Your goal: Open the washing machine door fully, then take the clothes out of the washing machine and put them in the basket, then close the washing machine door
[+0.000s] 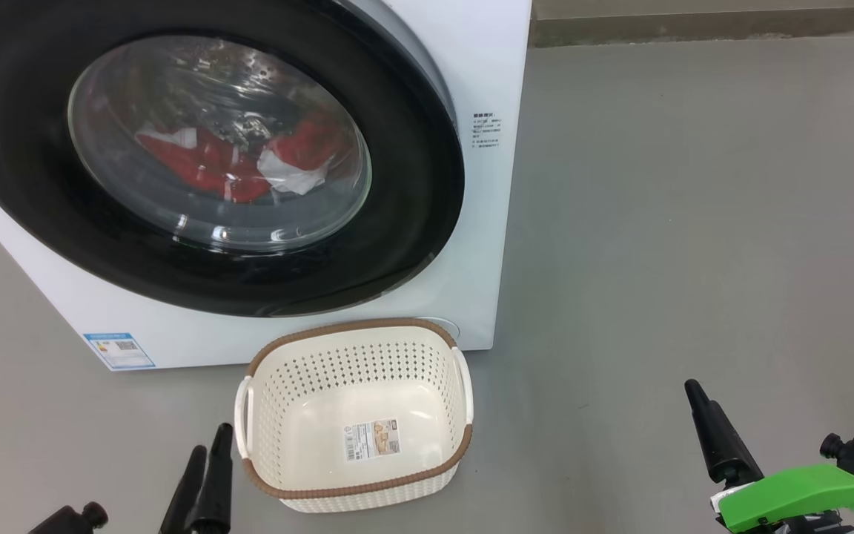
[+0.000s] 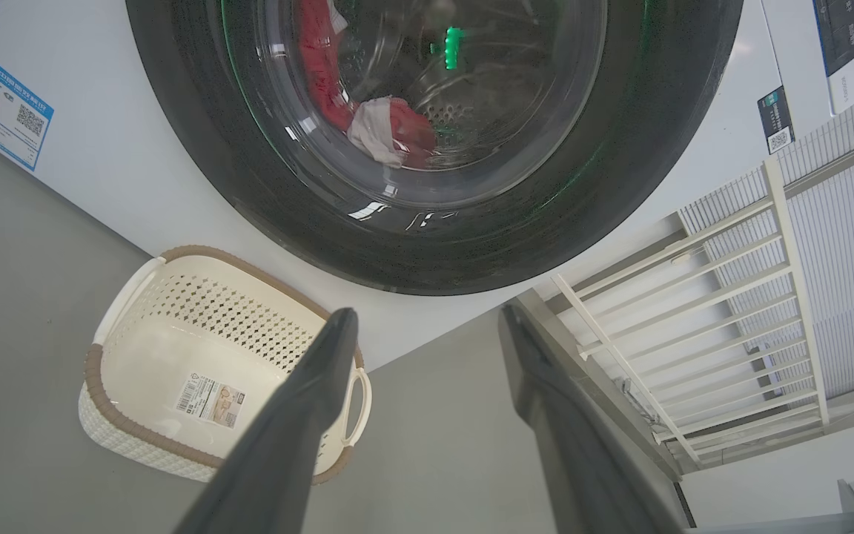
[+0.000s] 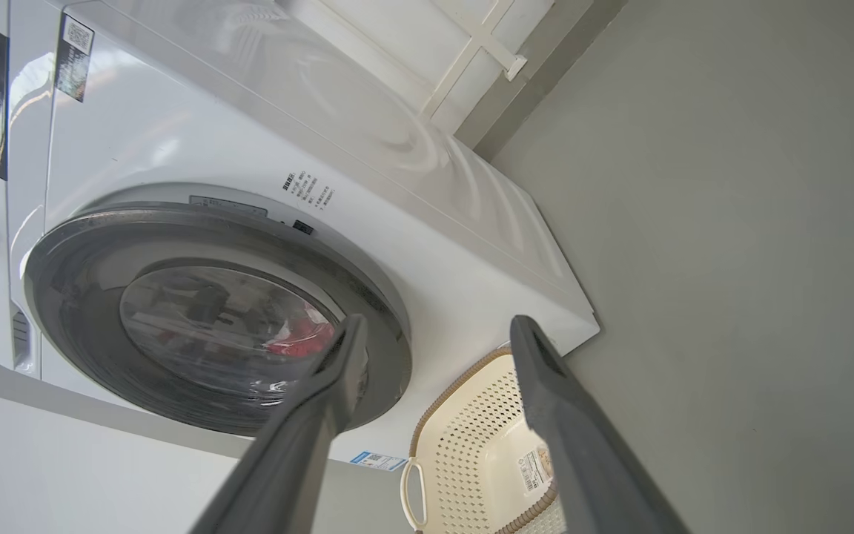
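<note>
Left gripper: jaws wide apart, holding nothing, touching nothing. Right gripper: same. Washing machine door closed; clothes inside, behind glass. Basket on floor before washing machine.

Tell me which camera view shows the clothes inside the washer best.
The head view: the clothes lie red and white, whole, behind the washing machine door glass. The left wrist view crops them at its top edge; the right wrist view gives a small red patch.
</note>
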Motion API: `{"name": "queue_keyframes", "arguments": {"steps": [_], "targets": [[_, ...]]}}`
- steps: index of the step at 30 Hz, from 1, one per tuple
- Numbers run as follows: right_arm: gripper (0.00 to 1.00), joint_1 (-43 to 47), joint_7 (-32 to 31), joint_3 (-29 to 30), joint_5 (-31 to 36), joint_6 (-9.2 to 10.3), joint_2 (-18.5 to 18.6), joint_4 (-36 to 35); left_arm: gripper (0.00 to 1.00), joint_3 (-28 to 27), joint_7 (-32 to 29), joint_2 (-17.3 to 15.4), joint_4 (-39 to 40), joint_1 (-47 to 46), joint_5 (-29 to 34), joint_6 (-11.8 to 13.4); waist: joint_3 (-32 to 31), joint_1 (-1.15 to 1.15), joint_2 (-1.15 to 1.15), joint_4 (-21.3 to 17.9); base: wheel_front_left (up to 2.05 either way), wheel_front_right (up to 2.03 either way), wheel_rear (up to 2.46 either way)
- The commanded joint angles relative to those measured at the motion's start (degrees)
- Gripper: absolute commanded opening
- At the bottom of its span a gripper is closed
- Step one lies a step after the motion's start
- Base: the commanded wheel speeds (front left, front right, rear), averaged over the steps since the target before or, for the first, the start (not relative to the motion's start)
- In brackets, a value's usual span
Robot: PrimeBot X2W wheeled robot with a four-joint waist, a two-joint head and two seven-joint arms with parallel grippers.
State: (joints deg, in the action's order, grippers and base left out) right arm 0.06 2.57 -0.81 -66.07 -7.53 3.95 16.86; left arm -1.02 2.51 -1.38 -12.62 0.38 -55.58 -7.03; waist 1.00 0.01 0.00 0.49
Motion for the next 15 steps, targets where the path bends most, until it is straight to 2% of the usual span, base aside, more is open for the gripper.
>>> {"name": "queue_keyframes", "arguments": {"steps": [1,15], "targets": [[1.0,-0.5,0.8,-0.8,1.7,0.02,1.2,-1.8,1.0,-0.5,0.7,-1.0,2.1,0.0,2.0,0.0,0.0,0.0,0.0,0.0,0.0,0.0,0.0],[1.0,0.0,3.2,-2.1,9.2,0.02,2.0,-2.4,1.0,0.2,3.1,-1.1,4.3,0.7,11.5,0.8,0.2,0.0,0.0,0.1,0.0,0.0,0.0]]}}
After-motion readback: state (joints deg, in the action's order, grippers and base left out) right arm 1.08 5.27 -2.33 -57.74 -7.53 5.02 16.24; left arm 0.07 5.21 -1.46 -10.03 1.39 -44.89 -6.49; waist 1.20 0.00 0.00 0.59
